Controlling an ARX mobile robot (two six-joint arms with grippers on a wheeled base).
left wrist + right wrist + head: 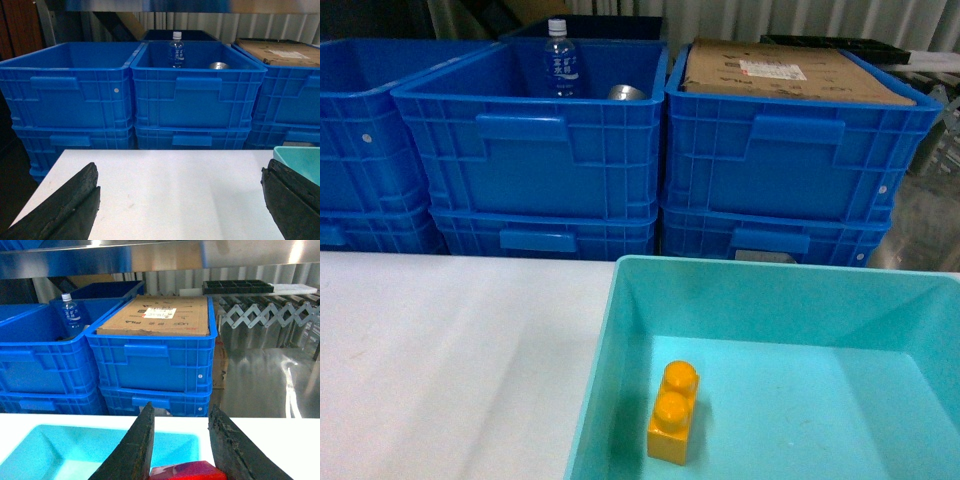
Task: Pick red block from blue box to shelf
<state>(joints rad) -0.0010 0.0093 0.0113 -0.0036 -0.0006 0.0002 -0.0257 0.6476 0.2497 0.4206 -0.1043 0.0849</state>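
The red block (pixel 187 471) shows only in the right wrist view, wedged between the two dark fingers of my right gripper (pixel 182 407), which is shut on it above the right end of the pale turquoise blue box (pixel 60 450). In the head view the blue box (pixel 610 330) sits at the lower right on the white table and neither gripper shows there. My left gripper (pixel 182 167) is open wide over bare white tabletop, with the box's corner (pixel 300 155) at its right. A steel rail of the shelf (pixel 150 257) runs overhead.
An orange-yellow two-stud brick (pixel 674 412) lies in the box. Stacked dark blue crates (pixel 535 150) stand behind the table; one holds a water bottle (pixel 560 60) and a metal can, another a cardboard carton (pixel 790 72). White table (pixel 450 360) stretches left.
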